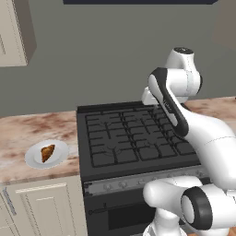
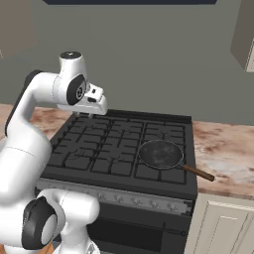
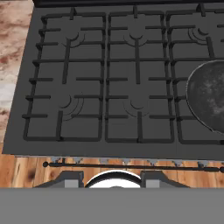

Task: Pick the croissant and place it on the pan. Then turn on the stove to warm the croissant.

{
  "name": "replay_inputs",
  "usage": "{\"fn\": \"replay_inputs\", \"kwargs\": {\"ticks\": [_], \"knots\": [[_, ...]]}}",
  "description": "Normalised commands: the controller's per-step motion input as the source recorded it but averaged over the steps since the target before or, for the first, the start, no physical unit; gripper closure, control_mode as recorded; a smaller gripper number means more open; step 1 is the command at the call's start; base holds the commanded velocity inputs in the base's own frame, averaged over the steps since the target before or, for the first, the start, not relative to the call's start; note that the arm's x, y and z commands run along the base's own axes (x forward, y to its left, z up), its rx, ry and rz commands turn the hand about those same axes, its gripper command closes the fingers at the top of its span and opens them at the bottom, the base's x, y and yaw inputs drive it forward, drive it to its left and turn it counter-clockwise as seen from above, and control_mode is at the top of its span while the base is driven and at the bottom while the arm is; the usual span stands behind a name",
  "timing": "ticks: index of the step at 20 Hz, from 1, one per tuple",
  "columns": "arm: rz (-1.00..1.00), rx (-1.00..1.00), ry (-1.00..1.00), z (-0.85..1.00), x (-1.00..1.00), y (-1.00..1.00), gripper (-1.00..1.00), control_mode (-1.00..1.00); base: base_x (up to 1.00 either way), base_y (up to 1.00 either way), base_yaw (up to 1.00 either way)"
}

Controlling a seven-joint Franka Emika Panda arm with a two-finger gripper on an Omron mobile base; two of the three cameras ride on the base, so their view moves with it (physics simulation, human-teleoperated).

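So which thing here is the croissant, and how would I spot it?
Start at the big black stove and look left along the marbled counter to the round white plate. The croissant is the small golden-brown wedge lying on it, the only food there.

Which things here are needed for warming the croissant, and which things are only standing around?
Needed:
croissant, lying on the plate
pan, on the stove's right front burner
stove, with its knobs along the front
gripper, open and holding nothing, above the stove's back left

Only around:
plate on the left counter
counter
cabinets
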Motion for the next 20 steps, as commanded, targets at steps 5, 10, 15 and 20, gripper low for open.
{"fn": "replay_inputs", "kwargs": {"ticks": [5,10,15,20], "knots": [[0.00,0.00,0.00,0.00,-0.01,0.15,-1.00,-1.00,0.00,0.00,0.00],[0.00,0.02,0.00,-0.02,-0.09,0.41,-1.00,-1.00,0.00,0.00,0.00],[0.00,0.08,0.00,-0.10,-0.11,0.43,-1.00,-1.00,0.00,0.00,0.00],[0.00,0.08,0.00,-0.13,-0.15,0.42,-1.00,-1.00,0.00,0.00,0.00]]}}
